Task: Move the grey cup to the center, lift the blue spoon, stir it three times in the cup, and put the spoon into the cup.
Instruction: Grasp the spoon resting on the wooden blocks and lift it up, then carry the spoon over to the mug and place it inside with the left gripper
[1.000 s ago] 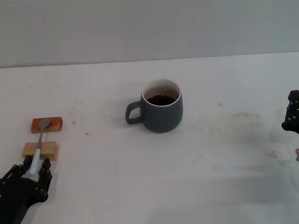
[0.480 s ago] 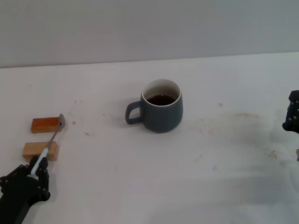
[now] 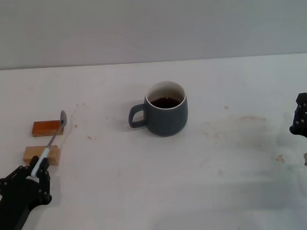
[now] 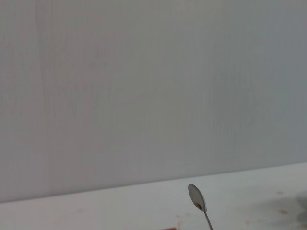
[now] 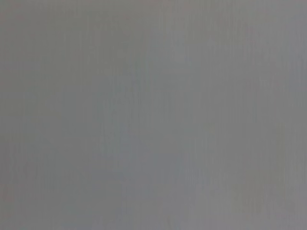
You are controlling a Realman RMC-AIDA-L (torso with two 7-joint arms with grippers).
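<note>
A: Left gripper (image 3: 37, 171), what's it on?

B: Fingers pinched tight on the pale-blue end of the blue spoon (image 3: 50, 142), a slim one with a grey metal stem and bowl. Spoon slants up and away from the gripper, bowl raised above the orange-brown wooden block (image 3: 46, 128), stem crossing over the pale wooden block (image 3: 41, 154). Left wrist view catches only the bowl (image 4: 196, 197) and part of the stem against the table.

A: And the grey cup (image 3: 165, 116)?

B: Rounded slate-grey ceramic mug, white inside, dark liquid in it. Upright on the white table (image 3: 197, 184), well to the right of the two blocks, loop handle facing them.

A: Right gripper (image 3: 305, 119)?

B: Far right of the cup at the table's edge, touching nothing. Opening: cannot tell.
</note>
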